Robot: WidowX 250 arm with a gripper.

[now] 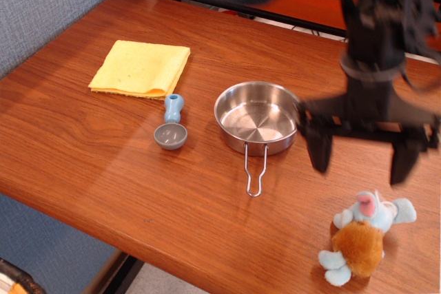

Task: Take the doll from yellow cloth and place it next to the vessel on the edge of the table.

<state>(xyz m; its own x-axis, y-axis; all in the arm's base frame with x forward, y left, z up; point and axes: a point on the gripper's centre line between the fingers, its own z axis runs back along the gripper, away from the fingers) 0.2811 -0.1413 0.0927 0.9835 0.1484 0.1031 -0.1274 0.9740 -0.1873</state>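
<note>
The doll point(363, 238) lies on the table point(103, 163) near its front right edge, orange-brown body with light blue limbs and a pink patch on its face. It rests to the right of and nearer than the vessel point(258, 117), a shiny steel pan with a wire handle pointing toward the front. My gripper point(362, 160) is open and empty, raised above the doll, its two dark fingers point(319, 151) spread wide and blurred by motion. The yellow cloth point(141, 68) lies flat at the back left with nothing on it.
A small blue-grey measuring scoop point(171, 125) lies between the cloth and the pan. The table's rounded front edge runs just below the doll. A grey fabric wall stands at the left, and dark framing behind the table.
</note>
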